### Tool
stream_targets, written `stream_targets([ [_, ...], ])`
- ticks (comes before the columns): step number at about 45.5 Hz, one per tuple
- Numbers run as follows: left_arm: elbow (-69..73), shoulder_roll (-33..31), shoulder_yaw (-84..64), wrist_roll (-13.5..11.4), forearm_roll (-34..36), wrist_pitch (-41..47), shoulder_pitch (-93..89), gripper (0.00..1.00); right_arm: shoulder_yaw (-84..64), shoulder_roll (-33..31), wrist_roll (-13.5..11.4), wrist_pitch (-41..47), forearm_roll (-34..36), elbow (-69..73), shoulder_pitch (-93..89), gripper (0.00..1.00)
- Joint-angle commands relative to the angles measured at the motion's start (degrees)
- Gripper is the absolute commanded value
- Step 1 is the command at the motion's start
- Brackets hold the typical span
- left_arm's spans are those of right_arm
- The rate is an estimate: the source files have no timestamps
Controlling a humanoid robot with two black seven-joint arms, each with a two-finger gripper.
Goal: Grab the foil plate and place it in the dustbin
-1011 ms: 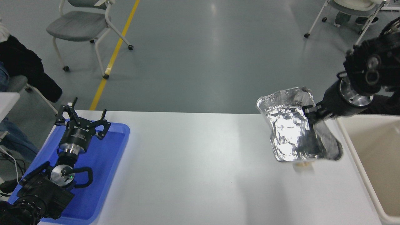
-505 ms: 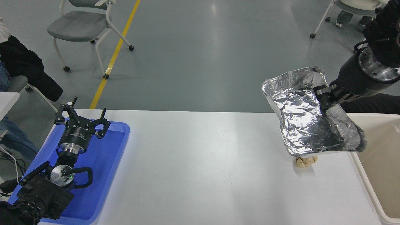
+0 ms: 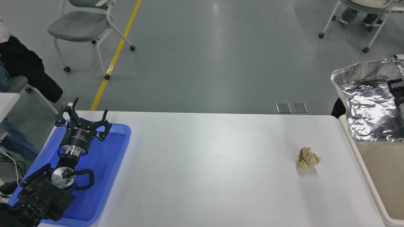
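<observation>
The foil plate (image 3: pixel 366 104), shiny and wrinkled, hangs tilted in the air at the right edge, over the far end of the beige dustbin (image 3: pixel 356 156). Only a black tip of my right gripper (image 3: pixel 397 90) shows, clamped on the plate's right part; the rest of the arm is out of view. My left gripper (image 3: pixel 82 118) is parked open at the lower left above the blue tray (image 3: pixel 104 176).
A small tan paper wad (image 3: pixel 308 158) lies on the white table (image 3: pixel 205 164) near the dustbin. Wheeled chairs (image 3: pixel 88 23) stand on the floor beyond the table. A person's dark sleeve (image 3: pixel 25 67) shows at the far left.
My right gripper has carried the foil plate up and to the right, from above the table's right part to over the dustbin. The paper wad is now uncovered. The left arm has not moved.
</observation>
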Motion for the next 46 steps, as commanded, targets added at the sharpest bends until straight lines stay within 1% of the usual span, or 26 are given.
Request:
stream_targets([
  [1,0.00,0.03,0.01,-0.03,0.00,0.00,-0.06,1.00,6.85,-11.00,0.20,-0.75,-10.78,-12.04,-12.15,0.00],
  [6,0.00,-0.05,0.01,-0.03,0.00,0.00,0.02,1.00,15.02,-14.17,0.20,-2.94,-12.10,-16.79,-22.08,0.00],
  [10,0.00,0.03,-0.08,-0.03,0.00,0.00,-0.06,1.00,21.79,-13.99,0.29,-6.98,-12.10,-20.92,-32.09,0.00],
  [11,0.00,0.03,-0.08,-0.03,0.00,0.00,-0.06,1.00,25.90,-13.73,0.29,-9.78,-12.10,-23.19,-38.12,0.00],
  [13,0.00,-0.05,-0.08,-0.03,0.00,0.00,-0.06,1.00,29.44,-13.12,0.47,-12.08,-12.10,-25.14,-43.25,0.00],
  [18,0.00,0.03,0.01,-0.03,0.00,0.00,-0.06,1.00,37.00,-9.43,1.35,-17.88,-11.84,-30.15,-55.56,0.00],
  [26,0.17,0.03,0.01,-0.03,0.00,0.00,-0.06,1.00,45.26,-2.84,1.52,-24.65,-11.05,-37.71,-69.46,0.00],
  [33,0.00,-0.05,0.01,-0.03,0.00,0.00,-0.06,1.00,50.80,3.14,1.52,-27.65,-10.96,-44.30,-78.69,0.00],
  [39,0.17,0.03,0.01,-0.03,0.00,0.00,0.02,1.00,53.71,7.97,2.22,-29.32,-11.05,-48.87,-83.44,0.00],
  [46,0.17,0.03,0.01,-0.03,0.00,0.00,0.02,1.00,54.85,10.44,2.31,-30.73,-11.05,-50.98,-86.52,0.00],
])
